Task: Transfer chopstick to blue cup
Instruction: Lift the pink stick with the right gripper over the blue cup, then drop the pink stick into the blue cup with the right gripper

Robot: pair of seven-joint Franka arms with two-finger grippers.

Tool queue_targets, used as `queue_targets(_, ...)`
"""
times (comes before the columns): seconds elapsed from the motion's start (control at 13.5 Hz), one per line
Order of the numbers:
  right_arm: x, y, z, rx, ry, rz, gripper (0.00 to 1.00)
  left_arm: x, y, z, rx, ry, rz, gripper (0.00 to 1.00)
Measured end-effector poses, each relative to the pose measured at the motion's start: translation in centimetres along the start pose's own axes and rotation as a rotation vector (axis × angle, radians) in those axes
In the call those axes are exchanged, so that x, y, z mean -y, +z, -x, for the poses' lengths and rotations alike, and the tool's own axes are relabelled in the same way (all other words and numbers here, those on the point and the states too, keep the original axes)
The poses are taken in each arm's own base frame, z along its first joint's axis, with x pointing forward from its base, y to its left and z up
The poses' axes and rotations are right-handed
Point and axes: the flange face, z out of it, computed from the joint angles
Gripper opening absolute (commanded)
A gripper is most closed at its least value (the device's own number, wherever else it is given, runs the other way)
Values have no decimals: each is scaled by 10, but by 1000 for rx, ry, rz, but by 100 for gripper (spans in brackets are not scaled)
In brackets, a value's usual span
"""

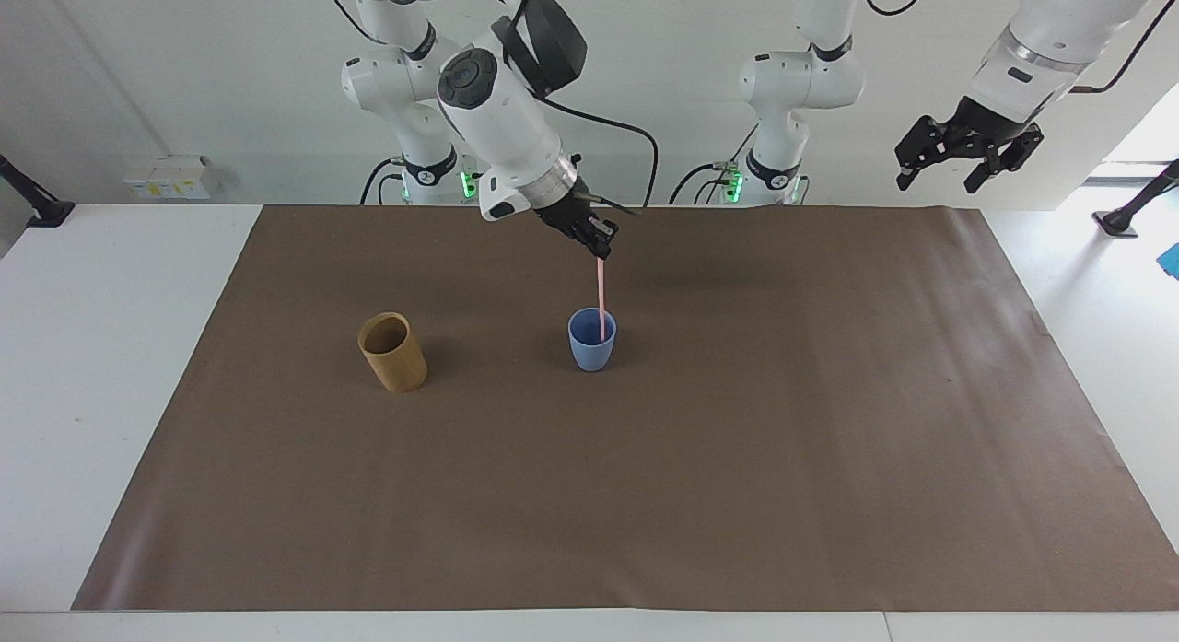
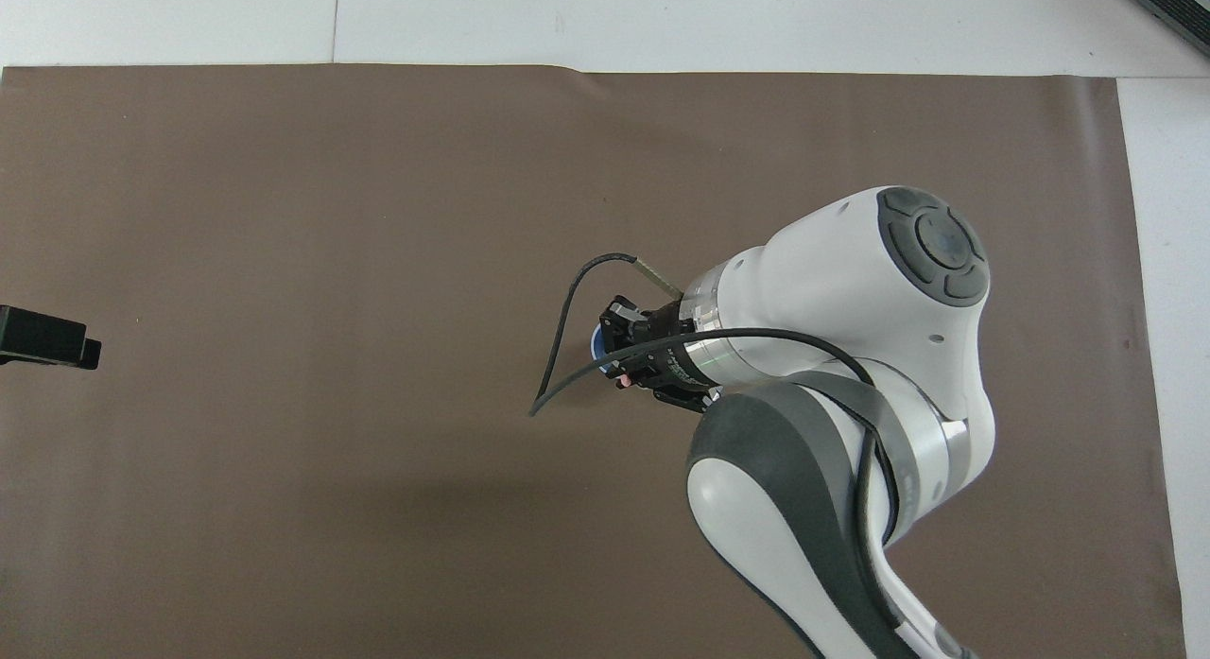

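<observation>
You're most of the way through. Your right gripper (image 1: 601, 250) is clamped on the top end of the chopstick (image 1: 601, 297), hanging directly over the blue cup (image 1: 591, 340). The stick runs nearly upright, top at 12 o'clock, and its lower tip is already inside the rim. I judge insertion started, not finished: whether the tip touches the cup's bottom can't be told.

Left to do: lower a bit, release, pull the gripper away.

Blue cup sits mid-mat; the tan cup (image 1: 393, 352) stands upright well apart, toward the right arm's end, empty as far as shown.

Your left gripper (image 1: 965, 150) waits high off the mat at its own end, fingers spread wide, holding nothing.
</observation>
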Motion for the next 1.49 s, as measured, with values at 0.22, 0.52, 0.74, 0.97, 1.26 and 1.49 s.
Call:
queue_targets(0.22, -7, 11, -6, 1, 15, 16, 0, 0, 0, 0, 0, 0, 0, 100)
queue_targets(0.52, -11, 38, -23, -24, 40, 3, 100, 0, 0, 0, 0, 0, 0, 100)
queue_targets(0.74, -7, 33, -27, -43, 34, -12, 100, 0, 0, 0, 0, -1, 0, 100)
queue_targets(0.97, -2, 10, -36, -128, -18, -10, 100, 0, 0, 0, 0, -1, 0, 100)
queue_targets(1.26, -24, -49, -77, -274, -296, 78, 100, 0, 0, 0, 0, -1, 0, 100)
queue_targets(1.49, -58, -105, -91, -368, -542, 245, 100, 0, 0, 0, 0, -1, 0, 100)
